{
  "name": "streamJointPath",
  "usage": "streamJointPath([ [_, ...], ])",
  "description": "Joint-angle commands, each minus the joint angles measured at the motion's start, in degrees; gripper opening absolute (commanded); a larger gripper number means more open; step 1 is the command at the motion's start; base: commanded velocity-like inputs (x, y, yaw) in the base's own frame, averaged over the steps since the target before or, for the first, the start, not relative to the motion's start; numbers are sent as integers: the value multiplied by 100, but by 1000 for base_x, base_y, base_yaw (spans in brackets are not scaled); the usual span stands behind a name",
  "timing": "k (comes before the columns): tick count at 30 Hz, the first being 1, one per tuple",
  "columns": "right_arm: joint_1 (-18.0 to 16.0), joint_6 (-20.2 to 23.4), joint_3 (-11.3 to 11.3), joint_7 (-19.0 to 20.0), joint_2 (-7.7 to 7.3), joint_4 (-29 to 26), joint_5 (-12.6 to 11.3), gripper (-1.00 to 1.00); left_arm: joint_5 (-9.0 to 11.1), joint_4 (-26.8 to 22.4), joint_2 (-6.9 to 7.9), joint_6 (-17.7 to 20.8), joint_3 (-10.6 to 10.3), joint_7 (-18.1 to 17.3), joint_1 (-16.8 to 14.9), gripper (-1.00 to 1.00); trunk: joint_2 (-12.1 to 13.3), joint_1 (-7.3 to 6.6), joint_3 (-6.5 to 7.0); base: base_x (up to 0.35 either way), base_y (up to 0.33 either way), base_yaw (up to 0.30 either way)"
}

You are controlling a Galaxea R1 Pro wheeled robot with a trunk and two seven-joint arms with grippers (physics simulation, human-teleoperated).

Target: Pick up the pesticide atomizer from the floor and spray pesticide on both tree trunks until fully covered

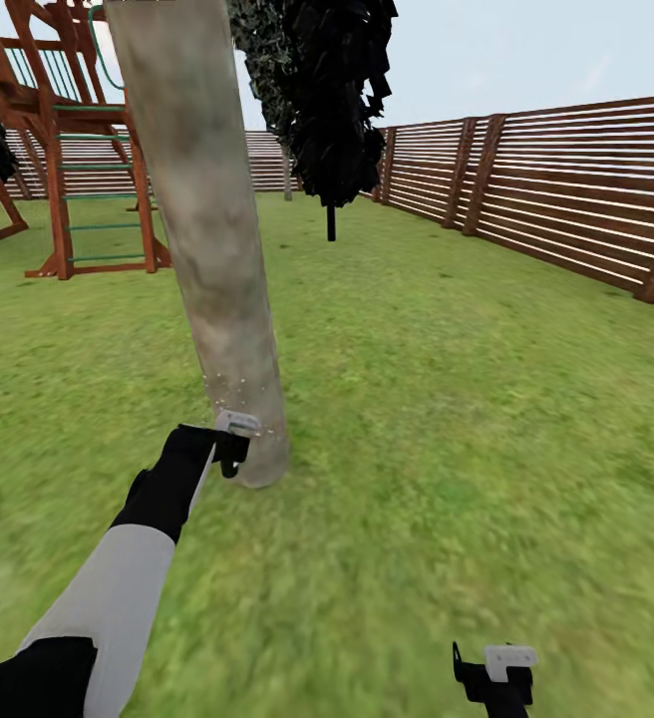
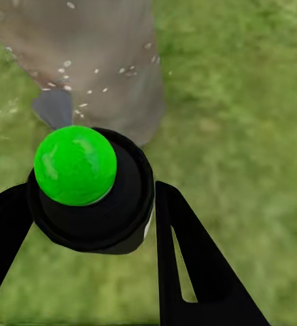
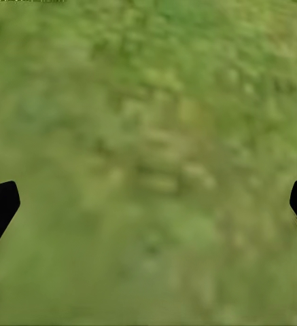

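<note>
My left jaws [image 2: 87,224] are clenched around the black cylindrical body of the pesticide atomizer [image 2: 90,197], just under its round, glossy green cap [image 2: 75,165]; in the head view they [image 1: 229,446] sit low, right beside the foot of the tree. I judge the can light, stiff and smooth-sided, so it could twist or slip if my grip loosens; holding it across the middle of the body, clear of the cap, looks right. Its nozzle faces the thick, pale grey-brown mottled tree trunk [image 1: 212,229], where whitish specks of pesticide [image 2: 73,85] dot the bark near the base. Higher up the bark looks bare, so most of it appears unsprayed. My right jaws [image 1: 494,673] hang released over the green lawn [image 1: 447,399], empty. Beyond stand a brown slatted wooden fence [image 1: 566,179], a red-brown wooden play frame [image 1: 58,130] and a near-black cone-shaped tree [image 1: 332,100].
</note>
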Motion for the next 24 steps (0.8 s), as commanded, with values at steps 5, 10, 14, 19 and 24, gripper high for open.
streamJointPath([
  [5,-1,-2,48,-43,-1,3,-1,100,-62,1,178,17,33,-49,13,-100,-2,-1,-5,14,-273,276],
  [10,-1,-2,50,-43,0,2,-1,100,-54,71,179,8,21,-40,22,-100,-2,-1,-5,154,-252,202],
  [14,-1,-2,48,-43,2,1,-1,100,-54,73,176,8,21,-40,27,-100,-2,-1,-5,183,-234,18],
  [19,-1,-2,50,-43,2,2,-1,100,-35,130,177,-16,20,-33,165,-100,-2,-1,-5,86,-255,39],
  [24,-1,-2,52,-43,6,1,-1,100,-27,143,160,-19,17,-31,193,-100,-2,-1,-5,3,-273,247],
])
